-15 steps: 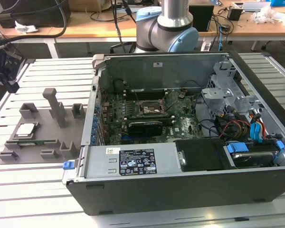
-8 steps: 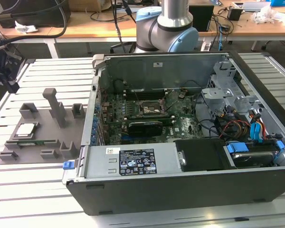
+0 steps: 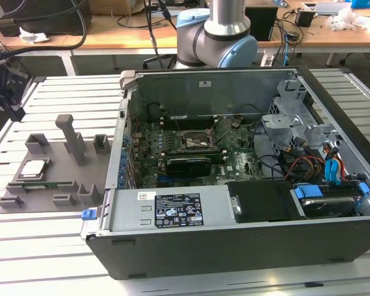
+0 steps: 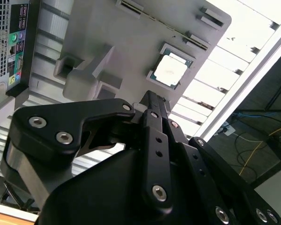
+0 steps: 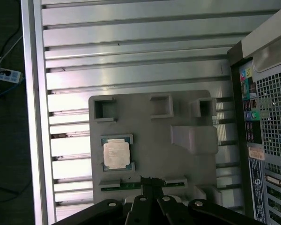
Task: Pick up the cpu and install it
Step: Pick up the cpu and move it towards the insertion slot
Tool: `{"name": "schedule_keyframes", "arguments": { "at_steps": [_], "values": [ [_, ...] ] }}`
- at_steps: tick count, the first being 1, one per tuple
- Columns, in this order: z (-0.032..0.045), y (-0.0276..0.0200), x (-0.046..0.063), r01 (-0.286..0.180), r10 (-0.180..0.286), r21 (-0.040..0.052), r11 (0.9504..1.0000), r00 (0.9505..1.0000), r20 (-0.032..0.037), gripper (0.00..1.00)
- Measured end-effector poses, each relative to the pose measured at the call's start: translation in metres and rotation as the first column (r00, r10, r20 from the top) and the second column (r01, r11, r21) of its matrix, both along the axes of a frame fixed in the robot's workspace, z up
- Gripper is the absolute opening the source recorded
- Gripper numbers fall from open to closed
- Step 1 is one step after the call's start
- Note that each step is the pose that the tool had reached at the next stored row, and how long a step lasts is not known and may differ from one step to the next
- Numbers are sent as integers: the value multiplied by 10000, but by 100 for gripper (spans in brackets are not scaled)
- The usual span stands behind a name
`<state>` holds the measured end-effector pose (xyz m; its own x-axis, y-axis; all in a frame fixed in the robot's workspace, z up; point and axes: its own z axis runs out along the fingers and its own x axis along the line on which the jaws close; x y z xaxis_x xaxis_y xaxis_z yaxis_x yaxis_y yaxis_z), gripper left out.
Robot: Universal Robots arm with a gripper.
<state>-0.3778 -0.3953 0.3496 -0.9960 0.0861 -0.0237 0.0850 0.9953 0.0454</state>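
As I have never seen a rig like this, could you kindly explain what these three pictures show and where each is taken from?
The machine is a robot arm, and its grasping end is the tool. The exterior view comes from a camera off the arm, looking over a slatted metal table. On the table stands an open computer case with its motherboard showing. To the exterior view's left of the case lies a grey fixture. The two wrist views come from cameras riding on the arm, and they look past the black tool down at that fixture. The small silvery square lying in the fixture is the cpu, the part to be installed. The tool is shut and empty. It hovers above the fixture near the cpu, not touching it.
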Motion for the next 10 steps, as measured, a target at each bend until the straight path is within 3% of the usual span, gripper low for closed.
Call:
{"name": "schedule_keyframes", "arguments": {
  "at_steps": [7, 10],
  "values": [
    [-105, -1, -40, -2, 2, -1, 10000, 10000, -2, 11],
    [-185, 0, -66, -1, 1, -1, 10000, 10000, -2, 11]
  ]
}}
